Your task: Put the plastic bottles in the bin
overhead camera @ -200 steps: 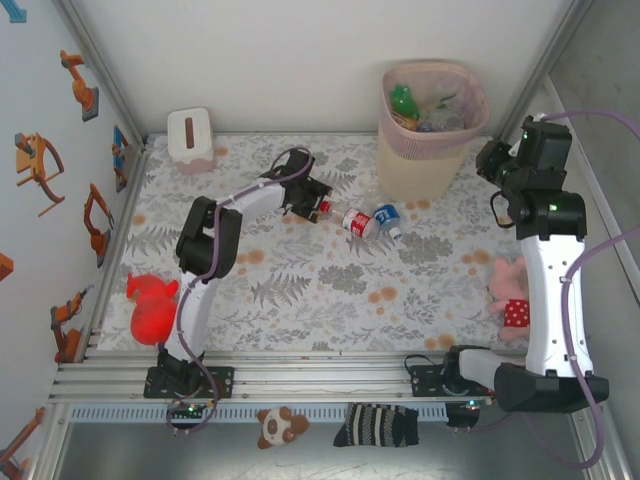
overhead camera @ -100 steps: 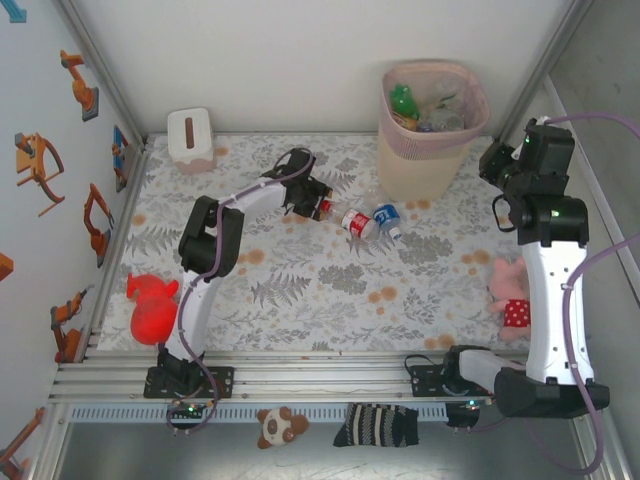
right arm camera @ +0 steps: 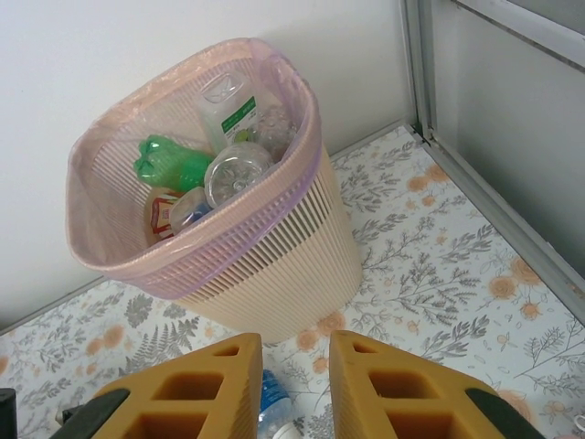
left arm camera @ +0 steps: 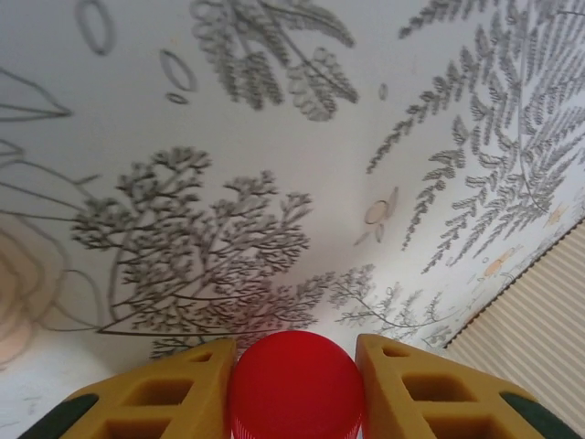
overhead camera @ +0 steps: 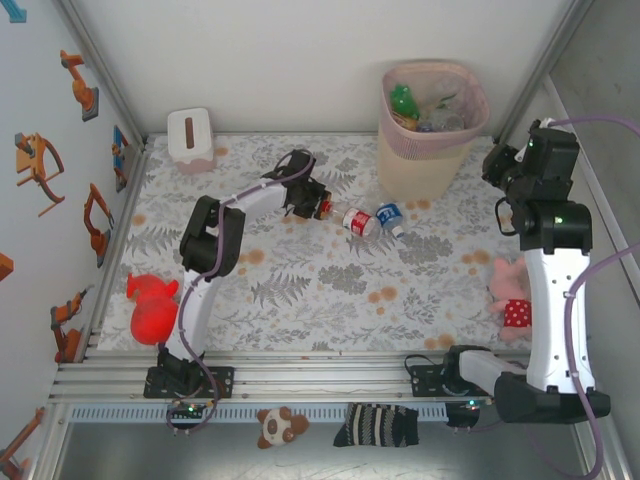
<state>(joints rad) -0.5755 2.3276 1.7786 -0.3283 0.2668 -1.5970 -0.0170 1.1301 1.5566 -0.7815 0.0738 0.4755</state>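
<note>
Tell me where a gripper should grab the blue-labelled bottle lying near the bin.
Probably around the labelled middle of the blue-labelled bottle, coming straight down from above and pinching across its width. It lies on its side, so its round body offers two opposite sides to close on. The red-labelled bottle lies close beside it, so keep clear of that end.

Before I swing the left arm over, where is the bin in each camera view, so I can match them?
Top external: the bin stands at the upper right.
Left wrist: the ribbed beige strip in the bottom right corner, right of the red-capped bottle, is probably its wall.
Right wrist: the bin sits left of centre, bottles inside.
Shared landmark: the fern-print table cover under it.
</note>
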